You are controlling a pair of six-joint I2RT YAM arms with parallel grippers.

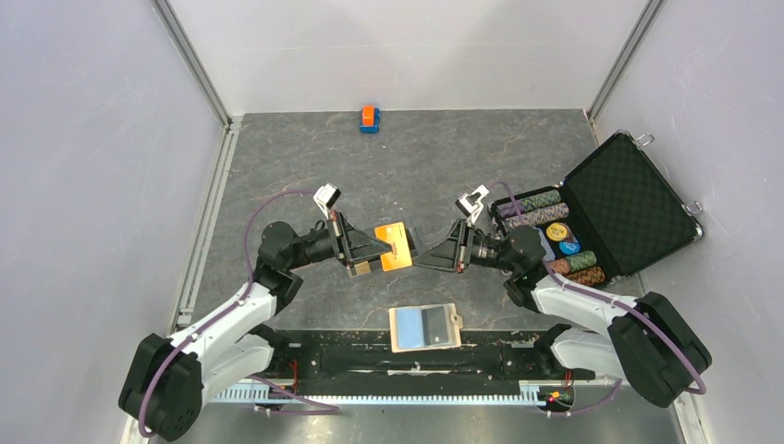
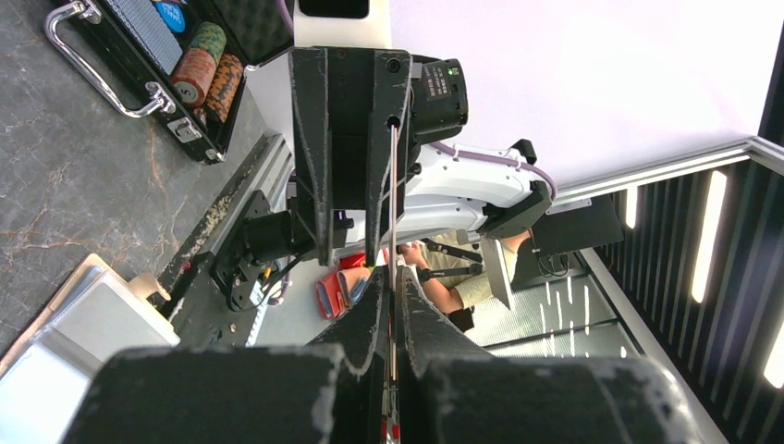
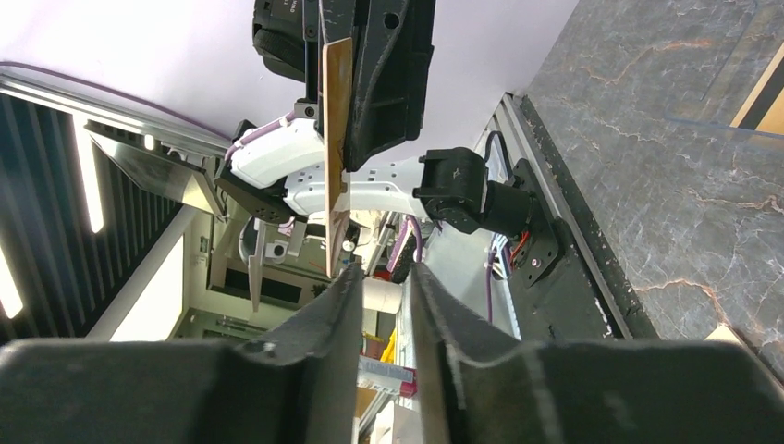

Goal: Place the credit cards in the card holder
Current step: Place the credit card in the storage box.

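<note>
Left gripper clamped on orange card, edge-on in wrist views; right gripper apart at card's 3 o'clock.

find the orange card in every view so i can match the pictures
top external: orange card near picture centre
left wrist: orange card edge-on, thin central line
right wrist: orange card edge-on, upper left of centre
shared landmark: left gripper clamping it

The dark grey, marbled worktop carries several things, well apart. A small orange-and-blue block sits at the far edge, near the middle. An open black case holding poker chips lies at the right. The tan card holder lies at the near edge, in the middle, with a light blue card on or in it.
</note>
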